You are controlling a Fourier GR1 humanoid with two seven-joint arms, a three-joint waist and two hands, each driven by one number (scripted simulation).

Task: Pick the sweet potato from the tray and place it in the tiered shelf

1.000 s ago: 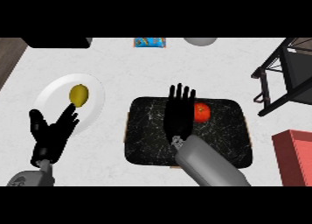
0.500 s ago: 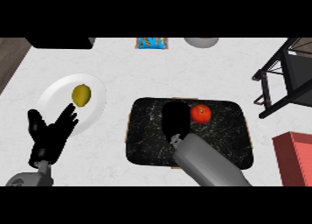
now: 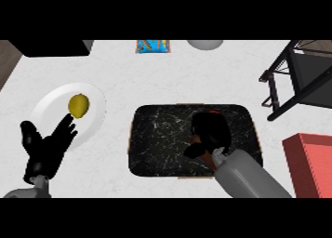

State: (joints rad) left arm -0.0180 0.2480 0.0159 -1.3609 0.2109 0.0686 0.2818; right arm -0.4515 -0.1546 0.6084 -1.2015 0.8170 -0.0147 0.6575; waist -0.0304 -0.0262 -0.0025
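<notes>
A black marbled tray (image 3: 161, 139) lies at the counter's middle. My right hand (image 3: 211, 132) is down over the tray's right half, its fingers curled round the sweet potato. Only a brownish-orange bit of the sweet potato (image 3: 212, 112) peeks out near the palm; the rest is hidden under the hand. The tiered shelf (image 3: 302, 76), a black frame with dark levels, stands at the far right, well apart from the tray. At the lower left my left hand (image 3: 48, 144) rests open with fingers up.
A white plate (image 3: 51, 104) bearing a yellow lemon (image 3: 79, 104) sits left of the tray, partly behind my left hand. A red box (image 3: 318, 162) lies at the right edge. A blue packet (image 3: 153, 46) and a grey bowl (image 3: 205, 44) are at the back.
My right hand moved right and curled its fingers down onto the sweet potato, partly hiding it. The left hand stayed still.
</notes>
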